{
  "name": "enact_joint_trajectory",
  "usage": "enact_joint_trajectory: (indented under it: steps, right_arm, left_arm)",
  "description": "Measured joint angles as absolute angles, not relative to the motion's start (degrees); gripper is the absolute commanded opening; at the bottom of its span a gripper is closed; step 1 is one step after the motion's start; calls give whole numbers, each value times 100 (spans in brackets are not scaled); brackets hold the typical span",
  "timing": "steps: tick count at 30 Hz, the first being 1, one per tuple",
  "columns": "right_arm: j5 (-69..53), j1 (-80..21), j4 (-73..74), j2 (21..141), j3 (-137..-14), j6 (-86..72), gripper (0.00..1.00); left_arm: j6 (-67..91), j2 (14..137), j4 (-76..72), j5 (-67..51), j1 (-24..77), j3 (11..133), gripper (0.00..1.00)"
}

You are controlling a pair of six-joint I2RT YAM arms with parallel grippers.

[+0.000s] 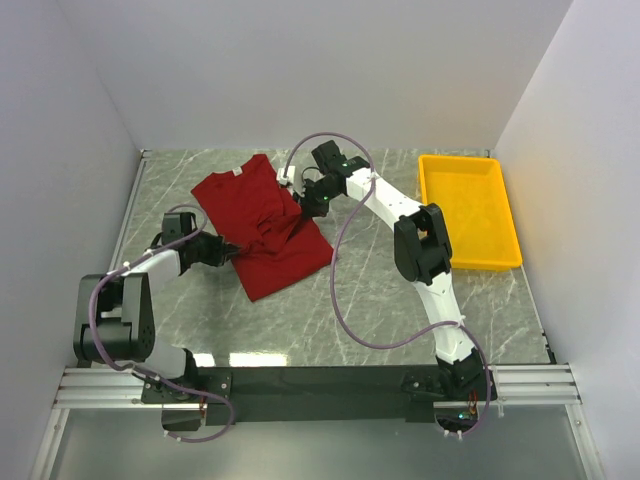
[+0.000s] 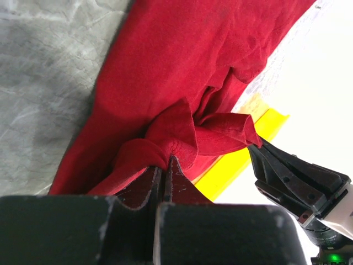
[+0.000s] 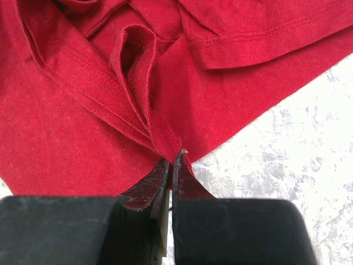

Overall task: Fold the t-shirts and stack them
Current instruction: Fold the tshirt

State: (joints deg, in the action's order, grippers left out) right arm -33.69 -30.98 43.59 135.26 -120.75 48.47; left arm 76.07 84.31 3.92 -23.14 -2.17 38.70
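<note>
A single dark red t-shirt [image 1: 247, 205] lies partly bunched on the marble table, its collar toward the far wall. My left gripper [image 1: 231, 250] is at its left edge, shut on a gathered fold of the t-shirt [image 2: 171, 130]; its jaws [image 2: 165, 165] pinch cloth between the tips. My right gripper [image 1: 304, 207] is at the shirt's right edge, shut on a hemmed fold of the t-shirt [image 3: 138, 83], with its tips [image 3: 173, 159] closed on the cloth. The two grippers face each other across the shirt, and the right gripper [image 2: 292, 179] shows in the left wrist view.
A yellow plastic tray [image 1: 503, 215] stands at the right side of the table, also visible as a yellow tray [image 2: 237, 163] in the left wrist view. White walls enclose the table on three sides. Bare marble [image 1: 350, 320] lies in front of the shirt.
</note>
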Motion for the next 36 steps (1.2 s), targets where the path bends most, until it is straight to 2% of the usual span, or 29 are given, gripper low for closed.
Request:
enact_joint_trajectory:
  steps: [36]
  right_arm:
    - [-3133, -3124, 3966, 14049, -12787, 4729, 0]
  left_arm:
    - [7218, 9105, 366, -2622, -714, 4613, 0]
